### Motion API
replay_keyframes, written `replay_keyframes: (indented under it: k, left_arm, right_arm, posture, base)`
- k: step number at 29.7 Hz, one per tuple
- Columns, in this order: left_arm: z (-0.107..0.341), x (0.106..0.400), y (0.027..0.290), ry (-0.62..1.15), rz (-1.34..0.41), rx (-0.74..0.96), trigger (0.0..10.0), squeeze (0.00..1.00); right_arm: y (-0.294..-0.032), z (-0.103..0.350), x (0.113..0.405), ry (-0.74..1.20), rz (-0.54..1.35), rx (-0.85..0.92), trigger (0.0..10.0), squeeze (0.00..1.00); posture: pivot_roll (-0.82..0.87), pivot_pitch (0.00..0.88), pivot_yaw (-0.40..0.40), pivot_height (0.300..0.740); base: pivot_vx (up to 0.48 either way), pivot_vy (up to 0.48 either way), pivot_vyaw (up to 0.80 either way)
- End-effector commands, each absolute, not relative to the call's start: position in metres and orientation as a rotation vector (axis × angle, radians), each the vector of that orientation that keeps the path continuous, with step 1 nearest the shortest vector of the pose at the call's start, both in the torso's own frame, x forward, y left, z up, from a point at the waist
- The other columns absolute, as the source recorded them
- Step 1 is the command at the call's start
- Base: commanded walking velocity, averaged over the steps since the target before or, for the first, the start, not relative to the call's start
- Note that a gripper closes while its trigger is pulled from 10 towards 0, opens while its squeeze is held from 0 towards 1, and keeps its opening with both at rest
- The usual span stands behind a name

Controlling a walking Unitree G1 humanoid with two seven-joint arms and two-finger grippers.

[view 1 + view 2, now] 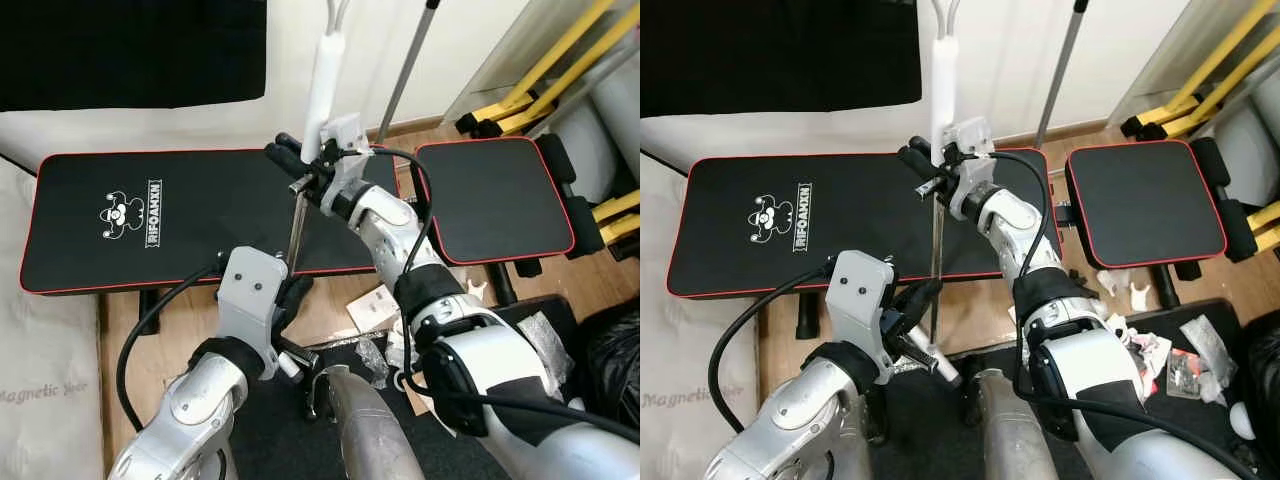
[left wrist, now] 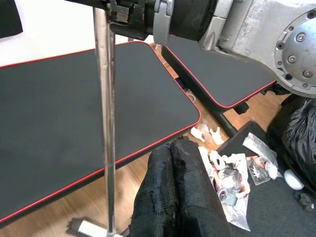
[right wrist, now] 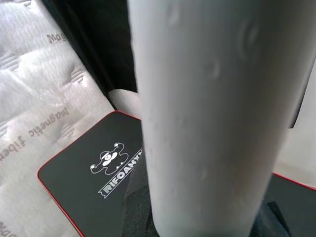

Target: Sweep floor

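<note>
Up high, right gripper [image 1: 300, 160] fingers clamp the broom [image 1: 322, 85] handle — left gripper [image 2: 175, 168] fingers pressed together, beside the shaft.

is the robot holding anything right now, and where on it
The right gripper is shut on the broom at its white handle grip; the left gripper is shut, beside the metal shaft.

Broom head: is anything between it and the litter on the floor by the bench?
Nothing visible blocks it. The left wrist view shows the broom head at the foot of the metal pole, on bare wood floor beside the bench. The scraps lie past the left gripper.
</note>
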State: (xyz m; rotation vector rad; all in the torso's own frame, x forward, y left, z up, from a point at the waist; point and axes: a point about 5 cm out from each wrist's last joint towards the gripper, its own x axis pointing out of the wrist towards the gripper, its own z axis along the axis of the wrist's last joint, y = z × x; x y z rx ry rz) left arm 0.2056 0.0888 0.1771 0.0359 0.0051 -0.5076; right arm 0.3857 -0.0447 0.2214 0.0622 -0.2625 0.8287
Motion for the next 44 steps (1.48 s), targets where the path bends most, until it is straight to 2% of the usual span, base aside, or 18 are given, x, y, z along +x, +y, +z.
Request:
replay_keyframes:
  k: [1,15,16,18,19,25,44]
  left_arm:
    - [0.172,0.201,0.085,0.031,-0.535,0.033,10.0,0.00]
    - [0.174,0.199,0.084,0.027,-0.535,0.028,10.0,0.00]
    - [0.175,0.199,0.084,0.026,-0.534,0.027,10.0,0.00]
    - [0.175,0.199,0.084,0.025,-0.534,0.027,10.0,0.00]
    - [0.176,0.198,0.084,0.025,-0.534,0.027,10.0,0.00]
    - [0.176,0.198,0.084,0.023,-0.532,0.026,10.0,0.00]
    - [0.176,0.199,0.085,0.025,-0.531,0.023,10.0,0.00]
  right_arm:
    - [-0.041,0.222,0.385,-0.272,0.839,0.062,10.0,0.00]
    - [-0.030,0.226,0.386,-0.274,0.847,0.024,10.0,0.00]
    - [-0.025,0.228,0.386,-0.279,0.852,0.010,10.0,0.46]
    - [-0.023,0.229,0.385,-0.281,0.856,0.003,10.0,0.46]
    - [-0.021,0.229,0.385,-0.281,0.860,0.000,10.0,1.00]
    - [-0.017,0.230,0.384,-0.281,0.858,-0.003,10.0,1.00]
    - [-0.040,0.226,0.391,-0.277,0.765,-0.008,10.0,1.00]
  posture:
    - [0.05,0.370,-0.220,0.740]
    - [0.05,0.382,-0.229,0.740]
    - [0.04,0.385,-0.232,0.740]
    - [0.04,0.385,-0.232,0.740]
    - [0.04,0.388,-0.234,0.740]
    - [0.05,0.390,-0.235,0.740]
    - [0.04,0.388,-0.232,0.740]
  base:
    - [0.000,0.000,0.00]
    - [0.000,0.000,0.00]
    - [0.000,0.000,0.00]
    - [0.000,0.000,0.00]
    - [0.000,0.000,0.00]
    - [0.000,0.000,0.00]
    - [0.000,0.000,0.00]
